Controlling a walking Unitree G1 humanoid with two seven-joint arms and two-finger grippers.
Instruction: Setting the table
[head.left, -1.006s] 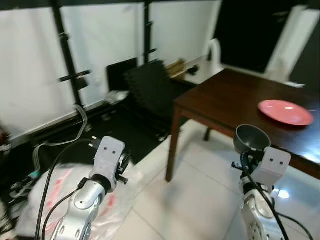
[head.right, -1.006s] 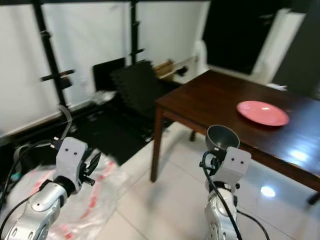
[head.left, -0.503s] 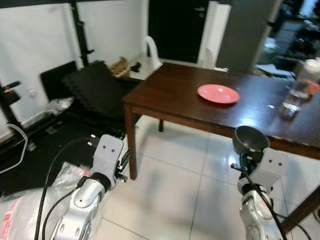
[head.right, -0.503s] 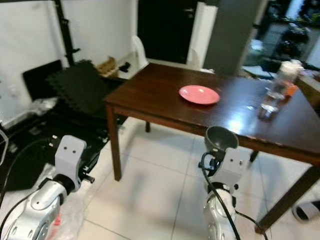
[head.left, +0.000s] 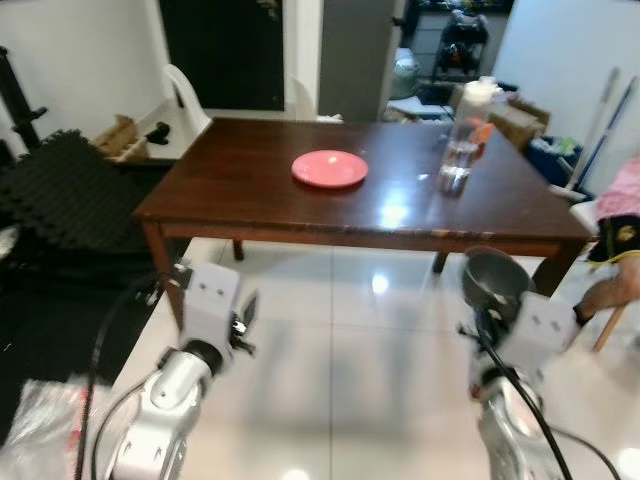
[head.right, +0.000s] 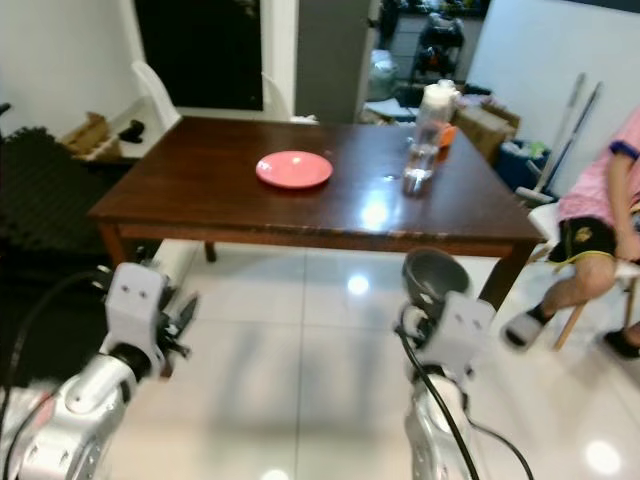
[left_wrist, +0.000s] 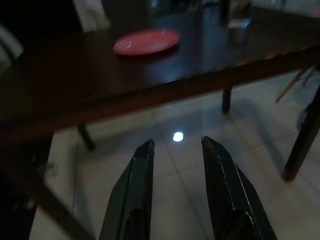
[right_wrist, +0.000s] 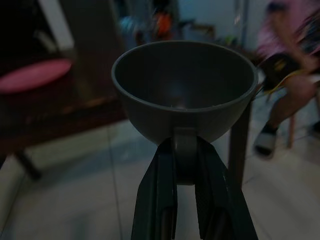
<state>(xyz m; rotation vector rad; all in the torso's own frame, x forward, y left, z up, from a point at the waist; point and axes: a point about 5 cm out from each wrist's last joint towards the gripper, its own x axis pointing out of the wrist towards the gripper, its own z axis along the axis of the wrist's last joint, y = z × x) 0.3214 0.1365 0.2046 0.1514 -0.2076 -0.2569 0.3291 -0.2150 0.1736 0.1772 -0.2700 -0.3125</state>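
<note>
White glossy floor tiles (head.left: 330, 330) run under a dark wooden table (head.left: 240, 180) that stands ahead of both arms. The left gripper (left_wrist: 176, 150) hangs over the tiles with its fingers (left_wrist: 142, 165) spread and nothing between them — beyond their tips, up on the table, lies a pink plate (head.left: 330, 168), with a clear bottle (head.left: 465, 120) further right. The right gripper (right_wrist: 185, 150) has its fingers pressed onto the handle of a grey bowl (right_wrist: 185, 85), which sits upright just past the fingertips, short of the table edge — a seated person (head.right: 600, 200) is off to its right.

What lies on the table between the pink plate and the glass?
Nothing: in the right eye view, the table is bare and shiny between the pink plate and the glass.
</note>
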